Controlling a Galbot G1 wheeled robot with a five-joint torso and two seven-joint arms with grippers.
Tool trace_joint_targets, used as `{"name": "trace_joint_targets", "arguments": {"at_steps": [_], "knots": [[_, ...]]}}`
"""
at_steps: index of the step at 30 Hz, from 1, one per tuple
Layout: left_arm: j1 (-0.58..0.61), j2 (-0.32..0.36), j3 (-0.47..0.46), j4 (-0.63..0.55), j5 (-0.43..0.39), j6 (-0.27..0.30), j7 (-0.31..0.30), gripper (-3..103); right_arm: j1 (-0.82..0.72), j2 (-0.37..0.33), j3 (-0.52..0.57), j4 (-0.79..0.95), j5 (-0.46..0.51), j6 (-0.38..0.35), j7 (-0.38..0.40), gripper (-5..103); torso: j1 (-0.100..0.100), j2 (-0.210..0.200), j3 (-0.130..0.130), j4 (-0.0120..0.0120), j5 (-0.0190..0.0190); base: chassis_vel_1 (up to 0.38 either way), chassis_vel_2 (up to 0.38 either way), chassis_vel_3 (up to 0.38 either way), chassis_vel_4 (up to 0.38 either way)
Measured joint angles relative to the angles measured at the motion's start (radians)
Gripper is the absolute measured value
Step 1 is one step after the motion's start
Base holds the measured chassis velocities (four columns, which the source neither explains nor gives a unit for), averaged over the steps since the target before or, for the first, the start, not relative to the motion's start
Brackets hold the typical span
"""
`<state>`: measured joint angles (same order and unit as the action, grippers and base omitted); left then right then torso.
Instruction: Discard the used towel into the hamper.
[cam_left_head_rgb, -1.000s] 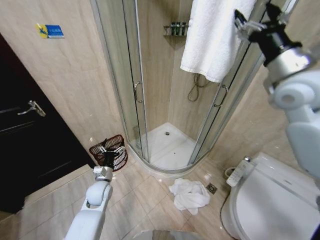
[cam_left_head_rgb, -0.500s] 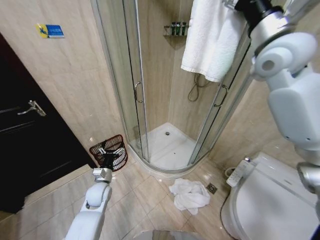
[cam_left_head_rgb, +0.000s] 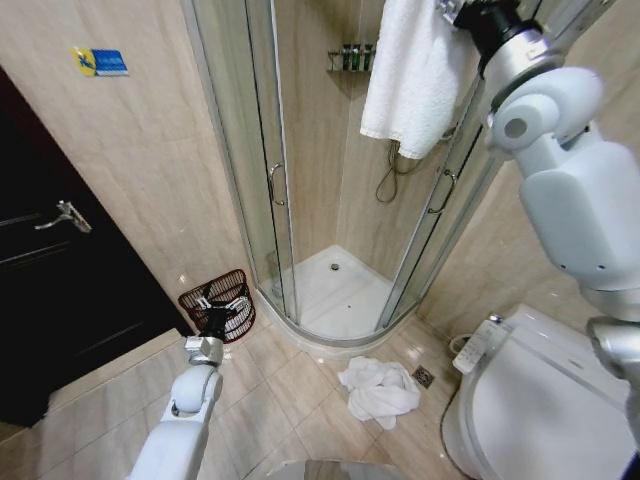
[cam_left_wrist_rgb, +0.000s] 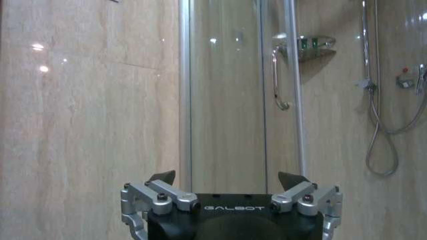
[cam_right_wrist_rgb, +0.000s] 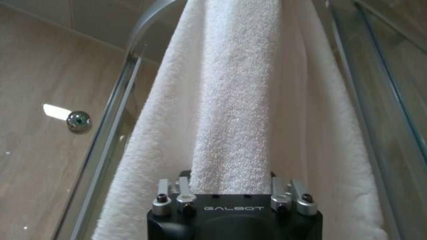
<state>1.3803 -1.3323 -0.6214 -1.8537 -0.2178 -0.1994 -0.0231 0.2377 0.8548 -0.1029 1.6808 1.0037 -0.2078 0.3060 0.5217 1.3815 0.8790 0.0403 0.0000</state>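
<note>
Right hand (cam_right_wrist_rgb: 233, 187) is closing on a fold of the hanging towel (cam_left_head_rgb: 415, 75) high up (to pull it free); left hand (cam_left_wrist_rgb: 230, 182) is waiting released above the hamper (cam_left_head_rgb: 222, 300).

Toilet (cam_left_head_rgb: 545, 400) beside glass shower door (cam_left_head_rgb: 245, 150)

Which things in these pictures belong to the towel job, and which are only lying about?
Belong to the job:
white terry towel hanging over the shower screen
right gripper, closing on that towel
dark red-brown slatted hamper

Lying about:
crumpled white cloth on the floor
white toilet
left gripper, open and idle
</note>
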Motion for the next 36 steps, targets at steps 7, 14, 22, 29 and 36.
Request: {"name": "trace_joint_targets", "arguments": {"at_steps": [7,14,22,29,36], "knots": [[0.003,0.002,0.000,0.003,-0.018,-0.020,0.009,100,0.017,0.028,-0.016,-0.024,-0.002,-0.006,0.007,33,0.000,0.000,0.000,0.0002,-0.0002,0.000,0.000,0.000,0.000],[0.005,0.009,-0.010,0.002,-0.028,-0.023,0.009,100,0.020,0.039,-0.023,-0.033,-0.005,-0.009,0.016,8,0.000,0.000,0.000,0.0002,-0.0002,0.000,0.000,0.000,0.000],[0.010,0.009,-0.012,-0.004,-0.029,-0.028,0.009,100,-0.015,0.008,-0.014,-0.007,-0.002,-0.009,0.021,5,0.000,0.000,0.000,0.0002,-0.0001,0.000,0.000,0.000,0.000],[0.016,0.007,-0.009,-0.009,-0.025,-0.034,0.010,100,-0.129,-0.057,0.039,0.065,0.004,-0.007,0.013,5,0.000,0.000,0.000,0.0000,0.0001,0.000,0.000,0.000,0.000],[0.020,0.004,-0.009,-0.013,-0.023,-0.037,0.010,100,-0.316,-0.099,0.122,0.158,0.002,-0.001,0.009,5,0.000,0.000,0.000,0.0001,0.0000,0.000,0.000,0.000,0.000]]}}
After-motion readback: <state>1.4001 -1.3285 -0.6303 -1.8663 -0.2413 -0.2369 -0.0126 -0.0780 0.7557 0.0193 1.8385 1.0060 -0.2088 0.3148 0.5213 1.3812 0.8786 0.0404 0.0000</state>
